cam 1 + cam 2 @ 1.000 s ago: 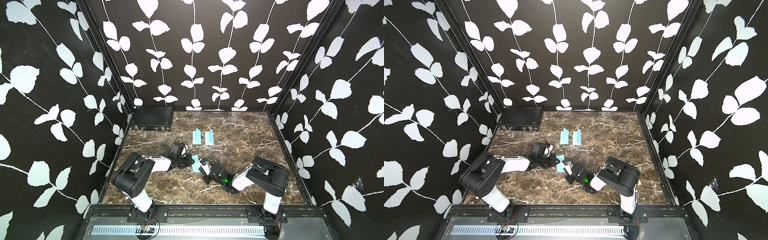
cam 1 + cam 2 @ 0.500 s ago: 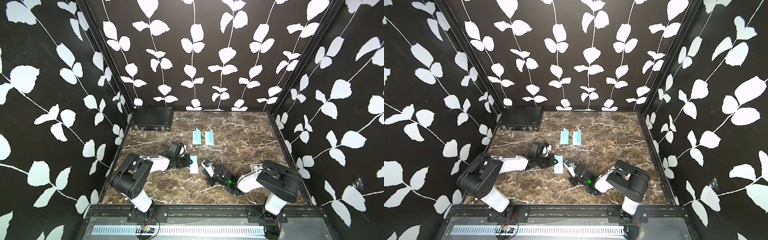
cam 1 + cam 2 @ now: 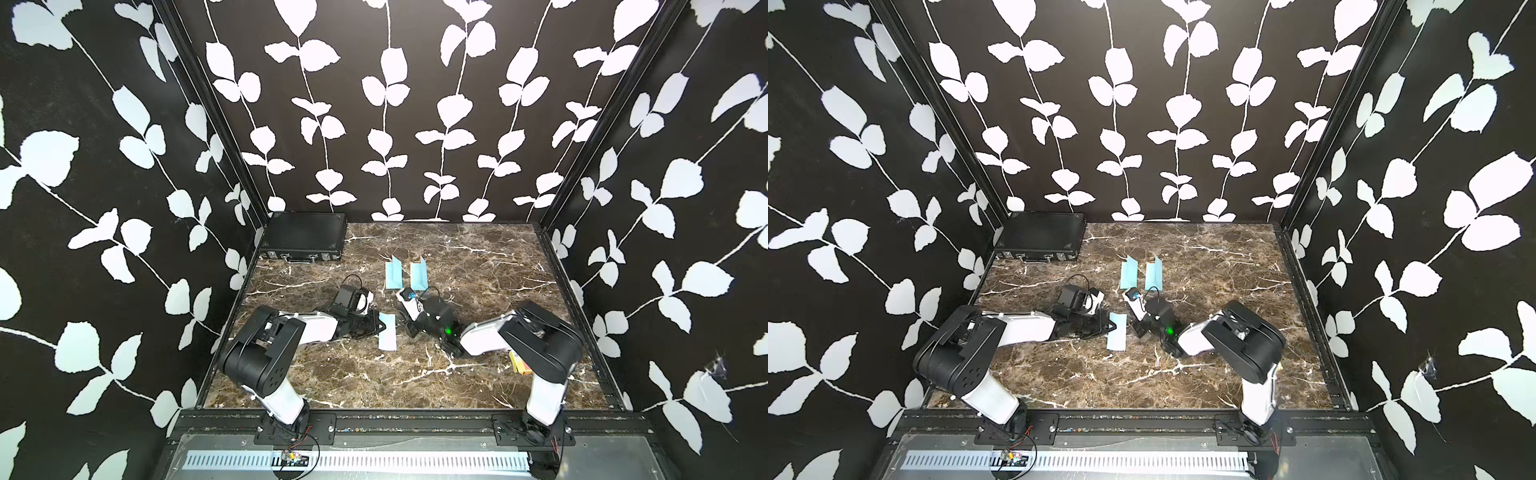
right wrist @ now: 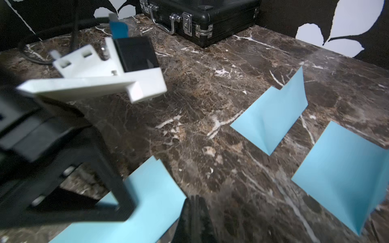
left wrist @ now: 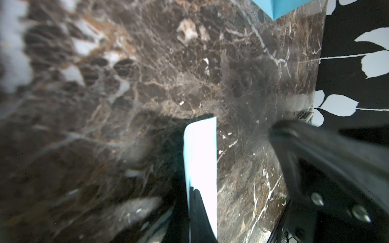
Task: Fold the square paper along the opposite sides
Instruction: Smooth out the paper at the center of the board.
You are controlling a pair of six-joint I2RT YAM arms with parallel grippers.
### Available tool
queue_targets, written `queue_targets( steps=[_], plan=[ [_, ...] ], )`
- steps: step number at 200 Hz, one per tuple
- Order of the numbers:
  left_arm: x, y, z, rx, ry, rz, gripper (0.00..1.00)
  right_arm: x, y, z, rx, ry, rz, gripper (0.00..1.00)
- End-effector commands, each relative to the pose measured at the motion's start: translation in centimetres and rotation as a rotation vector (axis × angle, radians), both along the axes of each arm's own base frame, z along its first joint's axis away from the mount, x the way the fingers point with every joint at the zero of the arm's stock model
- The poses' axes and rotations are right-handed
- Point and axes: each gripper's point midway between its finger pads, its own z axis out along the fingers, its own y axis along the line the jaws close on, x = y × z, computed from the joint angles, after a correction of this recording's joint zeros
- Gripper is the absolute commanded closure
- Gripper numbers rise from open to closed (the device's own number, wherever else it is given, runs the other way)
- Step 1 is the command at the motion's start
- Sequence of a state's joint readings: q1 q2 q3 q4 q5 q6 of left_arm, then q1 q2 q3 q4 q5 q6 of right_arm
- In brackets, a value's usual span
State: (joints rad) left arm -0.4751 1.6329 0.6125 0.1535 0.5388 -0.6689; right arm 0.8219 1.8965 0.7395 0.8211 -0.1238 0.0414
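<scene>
My right end effector (image 4: 193, 203), closed and empty, has come off the blue paper (image 3: 387, 334). The paper lies folded flat, well apart from the black case (image 3: 303, 237), with my closed left end effector (image 3: 375, 328) touching it. I judge the fold complete.

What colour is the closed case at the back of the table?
Black case, chrome latches; clearest in right wrist view.

folded paper (image 3: 387, 332) mid-table (image 3: 478, 257) | two papers (image 3: 419, 274) behind it | case (image 3: 305, 235) back-left corner
</scene>
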Motion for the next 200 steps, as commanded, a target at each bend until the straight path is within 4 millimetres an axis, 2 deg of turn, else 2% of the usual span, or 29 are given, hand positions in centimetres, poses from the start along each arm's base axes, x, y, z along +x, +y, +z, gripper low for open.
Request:
queue_targets(
  steps=[1,36,86,180,200],
  plan=[
    [-4.0,2.3,-4.1,0.116,0.17,-0.001,1.0,-0.2,2.4,0.8,0.051,0.002,0.085,1.0],
    [-4.0,2.3,-4.0,0.115,0.168,-0.005,1.0,-0.1,2.4,-2.1,0.004,0.029,0.067,1.0],
    [-3.9,2.3,-4.0,0.111,0.168,0.002,1.0,-0.3,-0.2,-6.6,-0.089,0.056,-0.01,1.0],
    [-4.3,2.5,-3.7,0.107,0.159,0.008,1.0,0.2,-3.5,-7.9,-0.169,0.015,-0.078,1.0],
    [-4.2,2.4,-3.4,0.104,0.151,0.001,1.0,0.4,-3.8,-7.4,-0.151,-0.005,-0.09,1.0]
  ],
)
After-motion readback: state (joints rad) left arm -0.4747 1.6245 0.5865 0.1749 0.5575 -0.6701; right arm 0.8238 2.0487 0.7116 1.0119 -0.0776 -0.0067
